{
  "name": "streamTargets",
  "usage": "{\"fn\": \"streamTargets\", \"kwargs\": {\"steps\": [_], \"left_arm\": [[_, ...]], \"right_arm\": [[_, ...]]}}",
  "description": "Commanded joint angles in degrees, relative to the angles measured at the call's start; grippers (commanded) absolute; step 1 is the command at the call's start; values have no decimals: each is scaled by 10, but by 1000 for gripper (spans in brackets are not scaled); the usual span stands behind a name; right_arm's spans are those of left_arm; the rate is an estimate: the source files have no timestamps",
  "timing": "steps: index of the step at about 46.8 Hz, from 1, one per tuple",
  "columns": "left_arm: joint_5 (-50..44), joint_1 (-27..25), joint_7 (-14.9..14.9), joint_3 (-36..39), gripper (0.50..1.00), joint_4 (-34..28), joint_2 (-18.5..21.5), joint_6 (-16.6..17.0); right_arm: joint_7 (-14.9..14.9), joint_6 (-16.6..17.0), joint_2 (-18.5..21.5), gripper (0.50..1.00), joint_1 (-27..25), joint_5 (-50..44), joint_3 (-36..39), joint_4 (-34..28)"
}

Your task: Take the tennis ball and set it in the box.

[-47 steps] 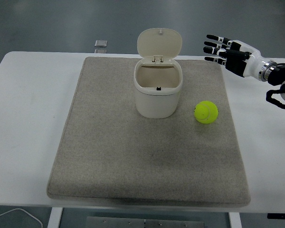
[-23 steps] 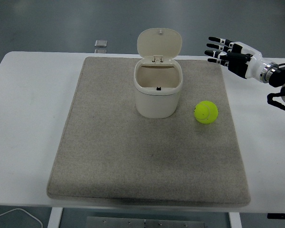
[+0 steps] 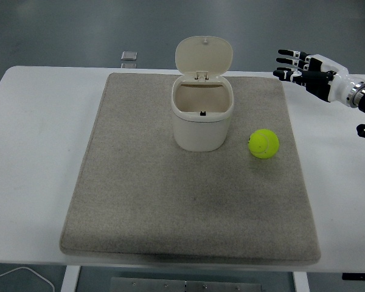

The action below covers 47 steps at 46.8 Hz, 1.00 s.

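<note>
A yellow-green tennis ball [image 3: 264,144] lies on the grey mat [image 3: 140,201], just right of the box. The box [image 3: 202,115] is a cream bin with its hinged lid [image 3: 204,56] standing open at the back; its inside looks empty. My right hand [image 3: 301,67] is open with fingers spread, held above the mat's far right corner, well behind and to the right of the ball. It holds nothing. My left arm is out of view.
A small grey square object [image 3: 129,56] lies beyond the white table's far edge. A white cable [image 3: 24,275] shows below the table's near left corner.
My right hand has drawn back to the right, away from the ball and box. The ball and box have not moved.
</note>
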Motion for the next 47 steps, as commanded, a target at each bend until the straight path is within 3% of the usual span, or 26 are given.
{"fn": "streamTargets", "kwargs": {"steps": [1,30,47], "left_arm": [[0,-1,0,0,992,0,0,0],[0,0,0,0,992,0,0,0],[0,0,0,0,992,0,0,0]], "right_arm": [[14,8,-9,924,0,-32,0,3],[102,64,-67,924,-8,-203,-1,59],[134,64,-104,924,-9,-267,-24,97]]}}
